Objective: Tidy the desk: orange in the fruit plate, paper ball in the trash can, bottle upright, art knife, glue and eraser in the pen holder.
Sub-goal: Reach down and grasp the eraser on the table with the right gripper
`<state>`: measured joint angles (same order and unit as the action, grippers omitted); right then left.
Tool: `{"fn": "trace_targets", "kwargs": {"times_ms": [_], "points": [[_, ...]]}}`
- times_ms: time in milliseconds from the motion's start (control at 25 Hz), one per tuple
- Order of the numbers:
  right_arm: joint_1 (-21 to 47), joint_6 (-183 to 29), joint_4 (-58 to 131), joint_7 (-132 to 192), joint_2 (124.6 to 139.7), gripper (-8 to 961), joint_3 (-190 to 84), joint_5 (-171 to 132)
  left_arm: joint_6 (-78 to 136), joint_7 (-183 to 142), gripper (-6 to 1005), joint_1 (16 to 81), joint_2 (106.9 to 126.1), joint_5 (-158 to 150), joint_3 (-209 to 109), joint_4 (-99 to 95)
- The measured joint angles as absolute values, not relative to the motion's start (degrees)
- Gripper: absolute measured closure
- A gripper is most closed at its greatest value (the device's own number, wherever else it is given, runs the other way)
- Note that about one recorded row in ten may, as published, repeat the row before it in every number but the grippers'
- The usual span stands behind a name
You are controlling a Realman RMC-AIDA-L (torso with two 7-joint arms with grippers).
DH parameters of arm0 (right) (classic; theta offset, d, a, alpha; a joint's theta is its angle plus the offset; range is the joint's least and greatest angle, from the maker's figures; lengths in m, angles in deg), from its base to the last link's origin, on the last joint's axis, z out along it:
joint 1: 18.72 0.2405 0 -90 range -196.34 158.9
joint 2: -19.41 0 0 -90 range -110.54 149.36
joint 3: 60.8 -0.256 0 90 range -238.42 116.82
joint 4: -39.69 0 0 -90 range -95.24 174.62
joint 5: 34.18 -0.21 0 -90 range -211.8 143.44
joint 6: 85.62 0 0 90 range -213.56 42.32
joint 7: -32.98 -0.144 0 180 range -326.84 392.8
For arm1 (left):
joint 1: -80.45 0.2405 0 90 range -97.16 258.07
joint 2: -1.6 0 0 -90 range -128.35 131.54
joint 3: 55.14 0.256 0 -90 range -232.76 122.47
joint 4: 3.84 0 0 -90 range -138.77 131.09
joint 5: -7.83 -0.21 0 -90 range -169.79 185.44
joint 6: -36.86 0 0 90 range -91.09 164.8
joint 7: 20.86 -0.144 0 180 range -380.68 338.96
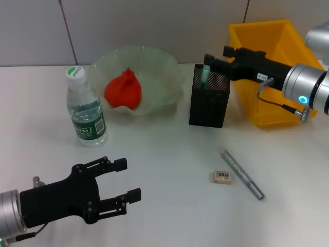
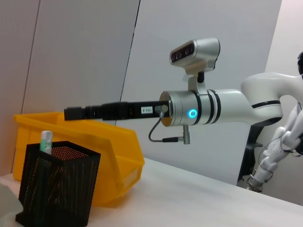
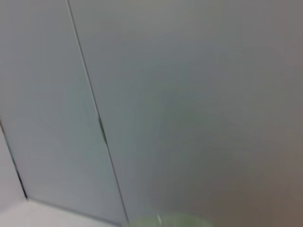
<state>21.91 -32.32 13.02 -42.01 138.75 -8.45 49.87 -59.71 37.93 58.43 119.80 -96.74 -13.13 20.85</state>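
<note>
The step in hand looks like the glue going into the pen holder [image 1: 208, 98]: the right gripper [image 1: 212, 64] hangs just above the holder's back rim, and the glue [image 1: 205, 73], a pale green-capped stick, stands upright inside the holder at its back left corner with its top showing over the mesh; the fingers are opening and have already parted from the cap.

Taking the pen holder as the mark: the yellow trash can [image 1: 267, 77] stands just beside it on the right, the fruit plate [image 1: 154, 67] just beside it on the left with the orange [image 1: 123, 89] lying in it, and the bottle [image 1: 85, 109] stands upright well to the left, beyond the plate; no paper ball shows on the desk.

Still out are the art knife [image 1: 240, 173], lying flat on the table in front of the holder and a little right, and the eraser [image 1: 222, 177], just beside the knife's left side.

The left gripper [image 1: 126, 180] rests low at the near left, well apart from the holder, fingers spread and empty.

Next, I judge, the right arm must lift clear of the holder, then come down over the knife or eraser; both lie flat, so a low pinch is needed.
</note>
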Motion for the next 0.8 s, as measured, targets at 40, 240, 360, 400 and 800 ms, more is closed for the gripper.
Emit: {"fn": "trace_targets", "kwargs": {"times_ms": [40, 240, 360, 400, 800], "points": [[21.7, -31.5, 13.0, -42.1, 138.74, 295, -8.4, 48.9, -59.7, 37.9, 212, 58.5, 119.8, -96.8, -13.1, 20.9], [19.7, -22.0, 9.5, -45.5, 138.37, 274, -8.5, 46.1, -59.6, 37.9, 212, 58.5, 119.81, -96.9, -13.1, 20.9], [17.6, -14.5, 4.3, -50.3, 138.07, 274, -8.1, 46.2, -59.9, 37.9, 211, 58.5, 119.78, -97.0, -13.0, 20.9], [17.0, -11.9, 2.8, -52.0, 137.82, 274, -7.9, 46.5, -60.3, 37.9, 211, 58.6, 119.75, -97.0, -12.8, 20.9], [18.4, 7.3, -4.9, -68.4, 131.64, 273, -8.5, 57.5, -61.3, 37.9, 211, 58.9, 119.63, -97.0, -12.7, 20.8]]}}
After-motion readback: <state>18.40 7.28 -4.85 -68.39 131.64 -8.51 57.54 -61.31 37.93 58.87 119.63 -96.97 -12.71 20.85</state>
